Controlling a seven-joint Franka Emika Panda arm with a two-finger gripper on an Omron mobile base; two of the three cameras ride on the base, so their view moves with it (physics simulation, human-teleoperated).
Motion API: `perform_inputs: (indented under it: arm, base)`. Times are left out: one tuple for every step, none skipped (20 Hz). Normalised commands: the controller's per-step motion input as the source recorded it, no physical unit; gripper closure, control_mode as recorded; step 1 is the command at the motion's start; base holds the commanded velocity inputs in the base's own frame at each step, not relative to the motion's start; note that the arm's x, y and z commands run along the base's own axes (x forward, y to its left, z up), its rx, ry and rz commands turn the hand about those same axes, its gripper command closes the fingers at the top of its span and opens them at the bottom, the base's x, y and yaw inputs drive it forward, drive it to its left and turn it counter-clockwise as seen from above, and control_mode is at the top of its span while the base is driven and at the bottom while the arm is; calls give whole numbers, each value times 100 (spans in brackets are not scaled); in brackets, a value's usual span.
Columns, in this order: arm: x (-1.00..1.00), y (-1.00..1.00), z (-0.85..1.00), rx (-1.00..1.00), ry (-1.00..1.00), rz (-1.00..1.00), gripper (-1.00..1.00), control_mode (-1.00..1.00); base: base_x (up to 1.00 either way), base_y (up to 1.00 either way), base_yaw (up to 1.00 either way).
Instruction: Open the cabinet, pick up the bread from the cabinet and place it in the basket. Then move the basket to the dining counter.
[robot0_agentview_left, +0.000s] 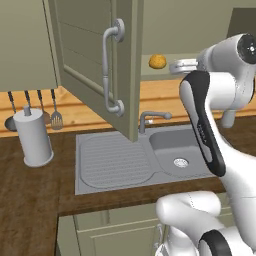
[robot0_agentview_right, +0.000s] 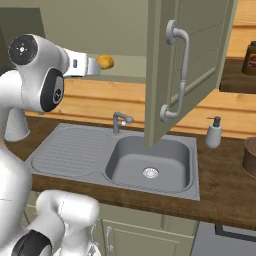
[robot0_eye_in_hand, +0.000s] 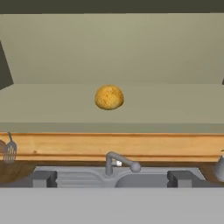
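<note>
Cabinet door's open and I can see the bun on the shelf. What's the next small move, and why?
Probably ease the gripper straight forward toward the small round golden-orange bun. The olive-grey wall cabinet stands open, the bun sits alone on the shelf, centred above the spread fingers in the hand view, and a gap remains before they can close on it.

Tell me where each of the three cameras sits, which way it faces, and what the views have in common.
Left base view: behind the arm on its left, looking forward and down at the sink and open cabinet door; white arm at right.
Right base view: behind on its right, same sink, basket at the right edge; arm at left.
Hand view: on the hand, looking into the cabinet; dark fingers apart at the bottom.
Shared: all three show the bread on the shelf and the faucet.
</note>
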Motion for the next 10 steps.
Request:
perform_inputs:
  arm:
    - [62,13,0,0,0,0,-100,-100]
    - [58,11,0,0,0,0,-100,-100]
    - [57,14,0,0,0,0,-100,-100]
    - [56,18,0,0,0,0,-100,-100]
    - [60,14,0,0,0,0,-100,-100]
    - [59,12,-6,0,0,0,-100,-100]
    - [60,4,-8,0,0,0,-100,-100]
    - [57,0,-13,0,0,0,-100,-100]
    - [55,0,-7,0,0,0,-100,-100]
    - [54,0,-5,0,0,0,-100,-100]
  base:
    - [0,0,0]
    - [0,0,0]
    - [0,0,0]
    - [0,0,0]
    - [0,0,0]
    - [0,0,0]
    - [0,0,0]
    - [0,0,0]
    - [0,0,0]
    - [0,0,0]
